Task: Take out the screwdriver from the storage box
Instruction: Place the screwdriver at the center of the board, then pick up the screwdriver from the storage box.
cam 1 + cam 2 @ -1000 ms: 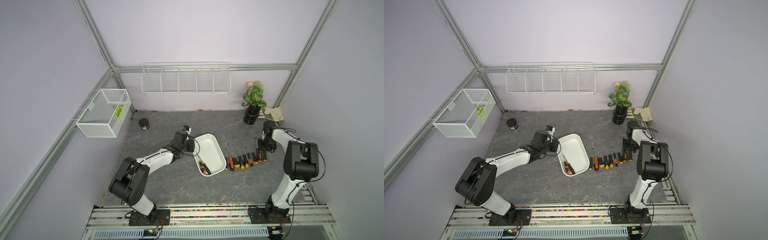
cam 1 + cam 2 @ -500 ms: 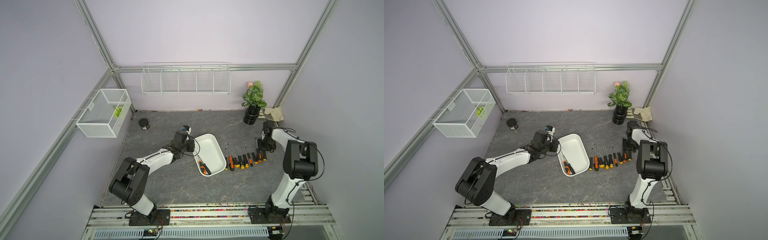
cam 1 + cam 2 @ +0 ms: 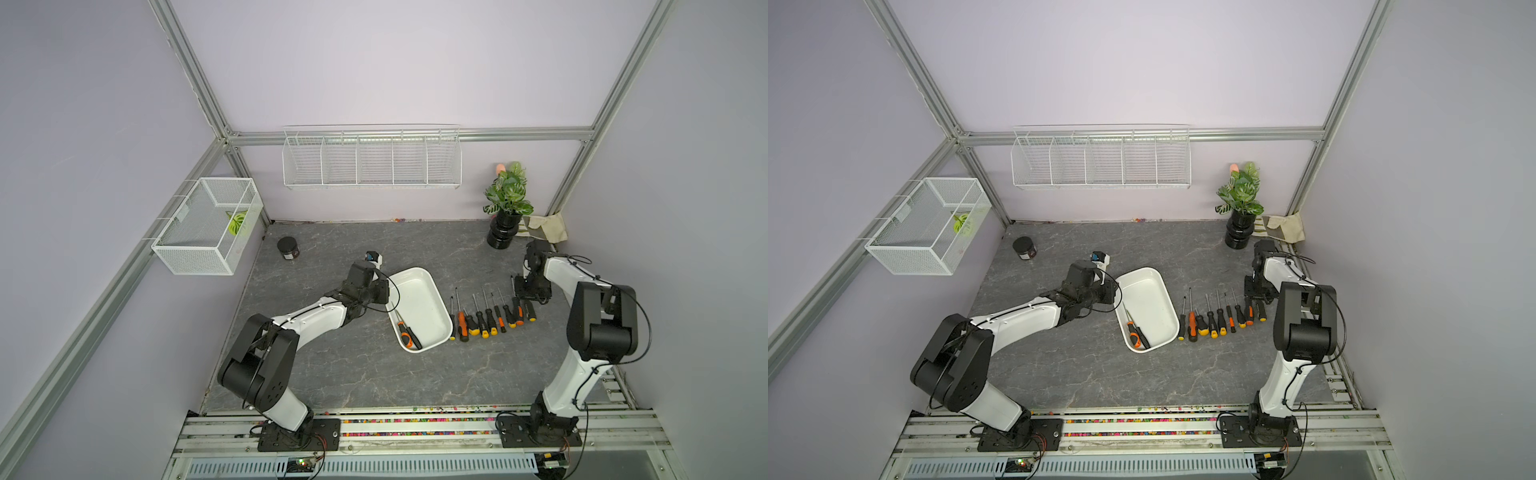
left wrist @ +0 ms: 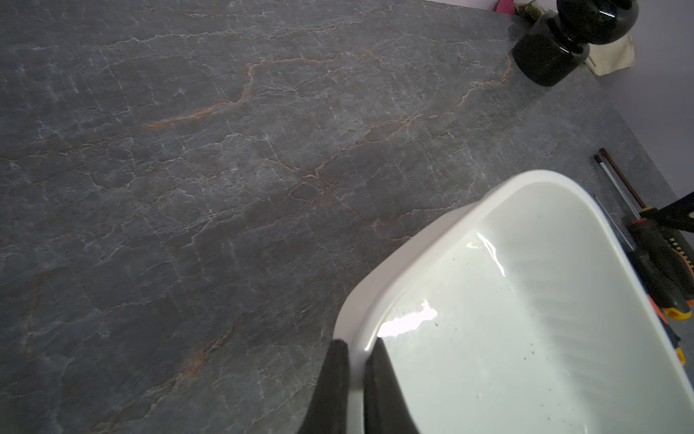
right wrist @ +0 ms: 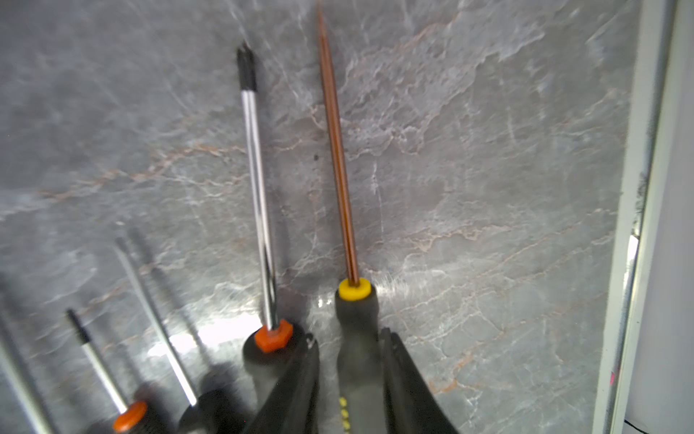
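The white storage box [image 3: 419, 301] [image 3: 1148, 301] lies mid-table in both top views. Two screwdrivers, one with an orange and black handle and one with a black handle, rest at its near end. My left gripper [image 3: 390, 296] [image 4: 358, 344] is shut on the storage box's rim [image 4: 432, 240], one finger outside and one inside. My right gripper [image 3: 528, 300] [image 5: 349, 335] stands open at the right end of a row of screwdrivers [image 3: 486, 320] on the table. Its jaws straddle a black-handled, yellow-collared screwdriver [image 5: 355, 308] that lies on the table, with a gap on one side.
A potted plant [image 3: 505, 232] and a folded cloth [image 3: 544, 227] sit at the back right. A black jar [image 3: 288, 248] is at the back left. On the walls hang a wire-mesh basket [image 3: 208, 226] and a long wire rack [image 3: 372, 160].
My right gripper's jaws have parted around the yellow-collared screwdriver's handle. Both arms and the storage box stay where they were.
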`<action>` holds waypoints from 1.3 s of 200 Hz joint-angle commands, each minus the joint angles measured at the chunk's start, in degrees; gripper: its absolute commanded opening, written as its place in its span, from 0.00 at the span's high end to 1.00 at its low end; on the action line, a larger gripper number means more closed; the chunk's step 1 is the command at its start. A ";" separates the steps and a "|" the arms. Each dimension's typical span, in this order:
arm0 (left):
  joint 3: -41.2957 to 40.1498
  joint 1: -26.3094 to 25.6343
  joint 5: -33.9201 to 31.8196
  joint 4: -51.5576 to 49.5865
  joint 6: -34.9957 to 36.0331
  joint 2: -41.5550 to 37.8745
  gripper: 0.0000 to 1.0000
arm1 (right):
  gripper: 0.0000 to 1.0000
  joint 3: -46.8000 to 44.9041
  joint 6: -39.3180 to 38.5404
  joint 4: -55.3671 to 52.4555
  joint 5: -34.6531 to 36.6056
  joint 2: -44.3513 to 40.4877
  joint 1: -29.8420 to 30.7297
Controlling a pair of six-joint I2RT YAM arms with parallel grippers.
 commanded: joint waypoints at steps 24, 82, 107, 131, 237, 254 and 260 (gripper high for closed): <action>0.99 0.11 -0.26 -0.41 0.89 -0.38 1.00 | 0.65 -1.40 0.50 -1.07 1.93 -8.14 4.48; 0.93 0.08 -0.73 -0.98 0.69 -1.03 1.00 | 0.62 -4.57 3.70 -3.34 -0.51 -19.42 17.42; 1.07 0.07 -0.46 -0.97 0.41 -0.96 1.00 | 0.61 -5.52 6.66 -3.37 -6.66 -25.75 24.88; 0.99 0.11 -0.43 -0.87 0.17 -0.93 1.00 | 0.59 -5.44 10.27 -3.27 -8.04 -29.81 32.29; 0.59 0.09 -0.16 -0.26 -0.34 -1.02 1.00 | 0.56 -3.87 15.74 2.43 -9.93 -13.86 54.92; 0.59 0.12 -0.31 -0.27 -0.32 -1.24 1.00 | 0.56 -2.97 14.91 2.65 -9.60 -9.76 55.38; 0.49 0.12 -0.39 -0.21 -0.30 -1.37 1.00 | 0.56 -2.75 14.62 2.57 -9.50 -8.26 55.39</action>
